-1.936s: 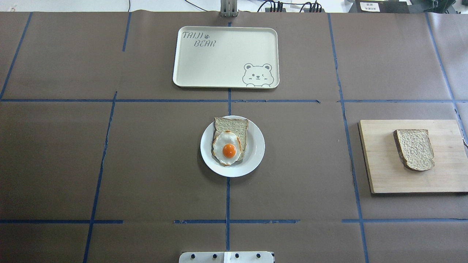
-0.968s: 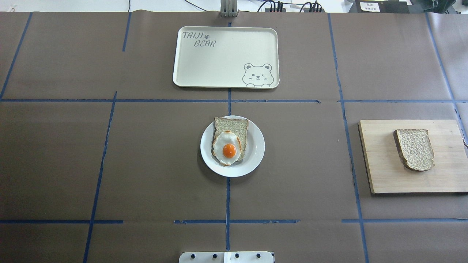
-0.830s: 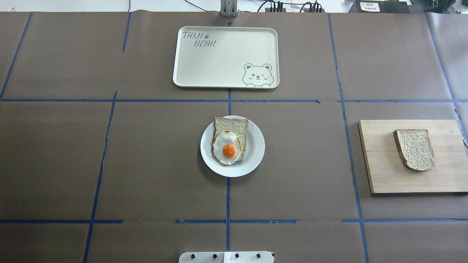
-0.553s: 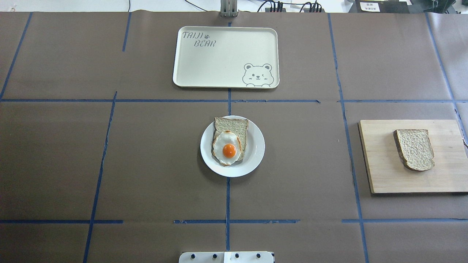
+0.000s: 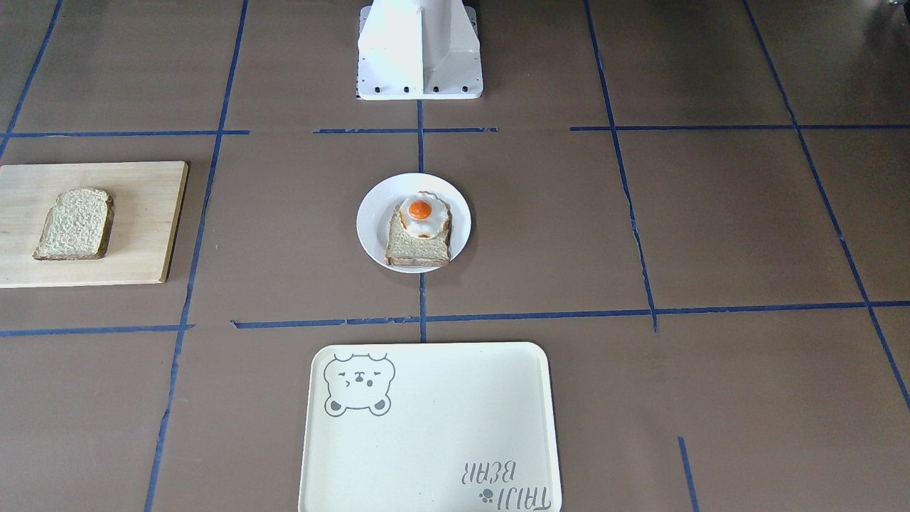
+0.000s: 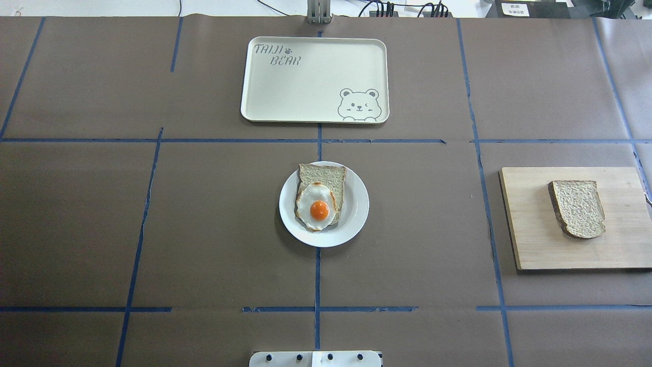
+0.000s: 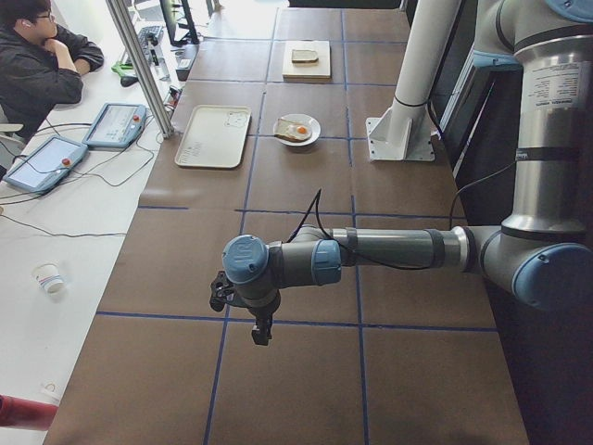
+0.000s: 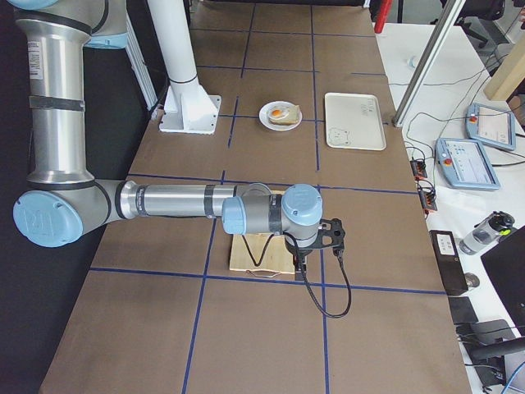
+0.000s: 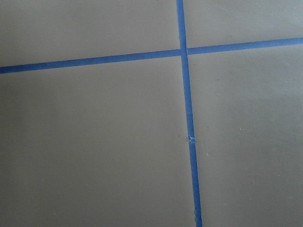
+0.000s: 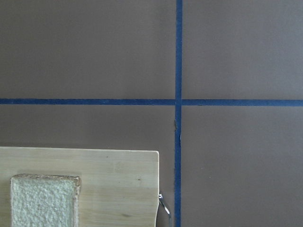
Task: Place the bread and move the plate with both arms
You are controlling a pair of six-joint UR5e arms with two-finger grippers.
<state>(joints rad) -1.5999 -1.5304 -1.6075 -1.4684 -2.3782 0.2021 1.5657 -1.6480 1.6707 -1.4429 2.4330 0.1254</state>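
Both grippers' finger spacing couldn't be told: left gripper [image 7: 262,332] over bare table [image 7: 306,380], right gripper [image 8: 300,264] above the edge of the wooden board [image 6: 530,239]. Bread [image 6: 578,208] lay on that board, right side; plate [image 6: 356,224] w/ egg-topped slice [image 6: 331,176] sat centre; bear tray [image 6: 305,86] far. Pick not begun; next, prob. right gripper descends onto bread.

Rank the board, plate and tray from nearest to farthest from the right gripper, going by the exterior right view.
1. board: at the near end, partly under the right arm, close beside the right gripper.
2. plate, mid-table, and tray, beside it on the operators' side: both plainly farther, but too close to call between them.
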